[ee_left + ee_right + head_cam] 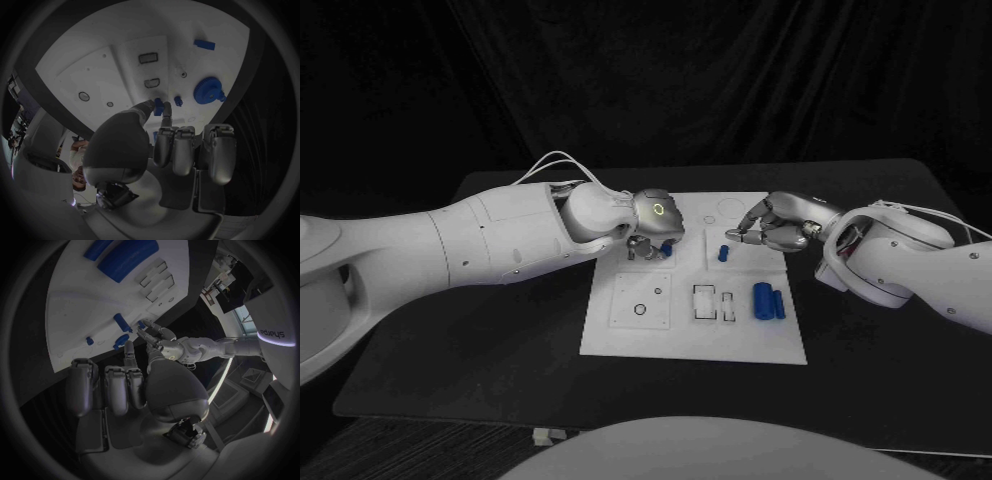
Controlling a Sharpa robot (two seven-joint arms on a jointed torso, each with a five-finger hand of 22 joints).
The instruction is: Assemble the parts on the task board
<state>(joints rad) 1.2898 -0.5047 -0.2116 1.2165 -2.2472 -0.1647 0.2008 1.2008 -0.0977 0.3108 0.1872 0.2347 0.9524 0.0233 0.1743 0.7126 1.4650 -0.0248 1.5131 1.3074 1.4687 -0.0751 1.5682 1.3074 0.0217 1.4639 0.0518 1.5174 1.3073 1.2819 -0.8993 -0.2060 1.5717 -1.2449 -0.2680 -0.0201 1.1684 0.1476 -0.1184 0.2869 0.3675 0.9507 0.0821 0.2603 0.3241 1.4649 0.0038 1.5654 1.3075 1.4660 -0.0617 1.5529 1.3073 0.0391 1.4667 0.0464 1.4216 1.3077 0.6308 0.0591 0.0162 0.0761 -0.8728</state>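
My left hand (pixel 643 222) hangs over the far left part of the task board (pixel 646 335), and its fingertips (pixel 164 109) pinch a small blue part (pixel 159 106) just above the white surface. My right hand (pixel 776 224) sits over the far right edge of the board with its fingers curled narrow; I cannot tell whether they grip anything. Between my two hands a short blue peg (pixel 723 254) stands on the board. Near the board's right edge, toward the middle, two long blue parts (pixel 766 300) lie side by side, next to two pale rectangular slots (pixel 708 301). The black table (pixel 473 360) carries the board.
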